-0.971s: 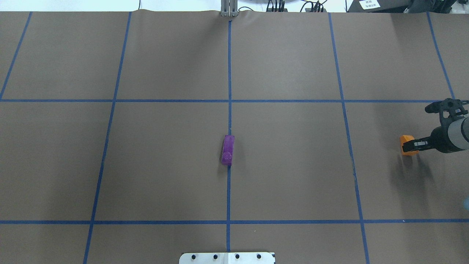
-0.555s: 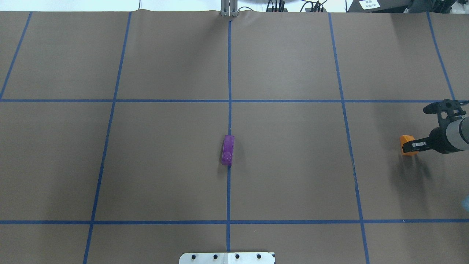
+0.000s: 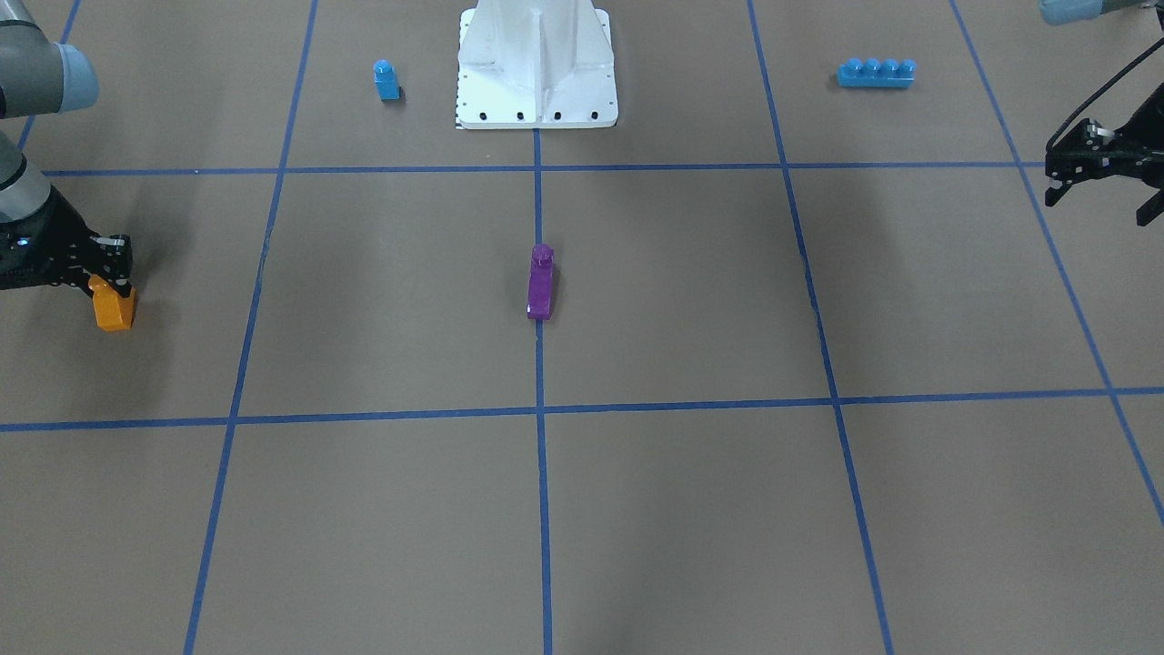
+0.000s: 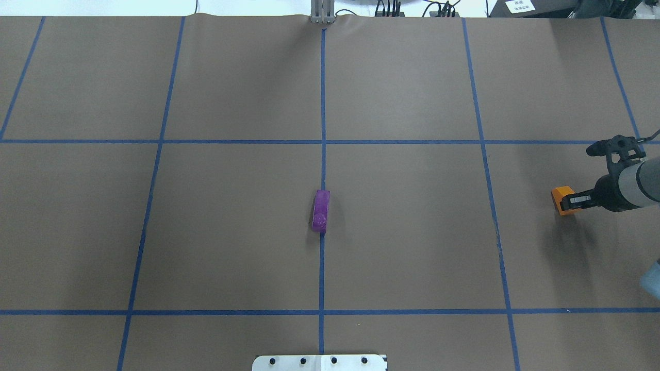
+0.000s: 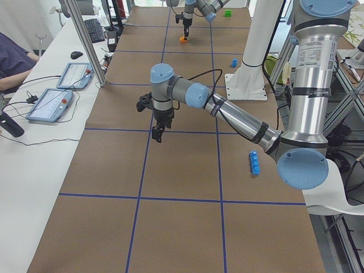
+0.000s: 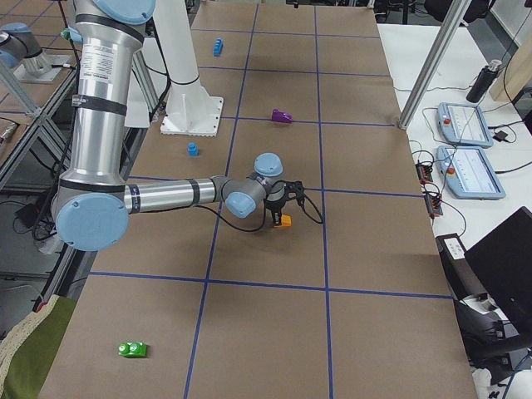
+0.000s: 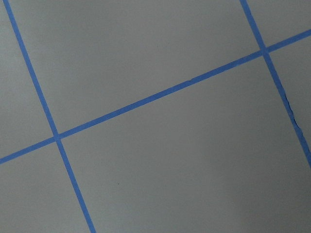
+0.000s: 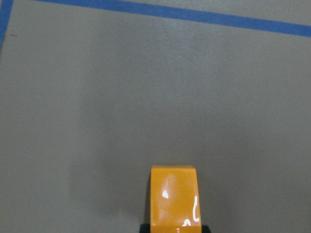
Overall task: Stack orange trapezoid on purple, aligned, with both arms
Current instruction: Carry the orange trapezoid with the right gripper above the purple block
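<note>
Clamping orange trapezoid (image 3: 114, 307) in right fingers (image 4: 580, 199), left fingers (image 3: 1055, 186) apart, purple (image 3: 540, 284) mid-table, blue block (image 3: 386, 80) and blue brick (image 3: 876, 73) flanking pedestal (image 3: 536, 64)

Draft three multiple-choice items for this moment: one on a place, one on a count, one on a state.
1. Where is the purple block?
A. On the centre tape line
B. On top of a green block
C. At the table's far corner

2. How many blue blocks show in the front-facing view?
A. One
B. Two
C. Four

3. What is the state of the right pincer?
A. Open and empty
B. Shut on the orange trapezoid
C. Shut on a blue block

Key:
1 A, the block lies lengthwise along the line in the overhead and front-facing views.
2 B, a single-stud block and a four-stud brick sit either side of the white base.
3 B, its fingers clasp the orange piece in the overhead and wrist views.
</note>
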Controlling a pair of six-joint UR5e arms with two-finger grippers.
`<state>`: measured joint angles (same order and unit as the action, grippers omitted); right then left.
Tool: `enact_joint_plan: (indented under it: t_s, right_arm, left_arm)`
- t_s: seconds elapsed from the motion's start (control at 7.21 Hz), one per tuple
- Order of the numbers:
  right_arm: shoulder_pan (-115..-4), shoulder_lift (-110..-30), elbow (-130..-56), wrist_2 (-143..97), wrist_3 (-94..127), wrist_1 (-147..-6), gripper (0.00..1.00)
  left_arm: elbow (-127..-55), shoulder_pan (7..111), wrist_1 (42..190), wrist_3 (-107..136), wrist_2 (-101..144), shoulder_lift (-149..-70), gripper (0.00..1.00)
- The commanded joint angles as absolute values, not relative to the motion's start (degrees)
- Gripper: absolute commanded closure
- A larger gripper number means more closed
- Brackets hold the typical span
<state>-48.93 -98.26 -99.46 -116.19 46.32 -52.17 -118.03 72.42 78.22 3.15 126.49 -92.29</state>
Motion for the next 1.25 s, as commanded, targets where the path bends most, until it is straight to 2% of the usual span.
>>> enact_joint_plan:
  t_s: [0.0, 0.28, 0.42, 0.83, 1.11]
  right_arm:
    - [-49.0, -93.6, -100.7, -117.8, 46.4, -54.6, 1.0]
    - [-48.8, -82.0, -110.3, -118.1, 50.3, -81.1, 1.0]
    - [-47.0, -76.1, -111.7, -118.2, 53.9, -87.0, 1.0]
    - [-37.0, -60.1, -108.7, -113.8, 68.0, -94.9, 1.0]
    - [-32.8, -50.9, -101.1, -112.2, 76.6, -95.0, 1.0]
  left_arm:
    - [-118.0, 72.5, 78.2, 3.2, 126.6, -92.2, 0.0]
    - [-117.6, 72.8, 78.2, 2.1, 128.0, -91.1, 0.0]
    - [-116.0, 74.5, 78.3, -2.2, 131.4, -90.1, 0.0]
    - [-110.5, 83.7, 78.8, -3.6, 134.9, -88.9, 0.0]
    - [-110.4, 84.1, 81.0, -3.4, 134.8, -88.2, 0.0]
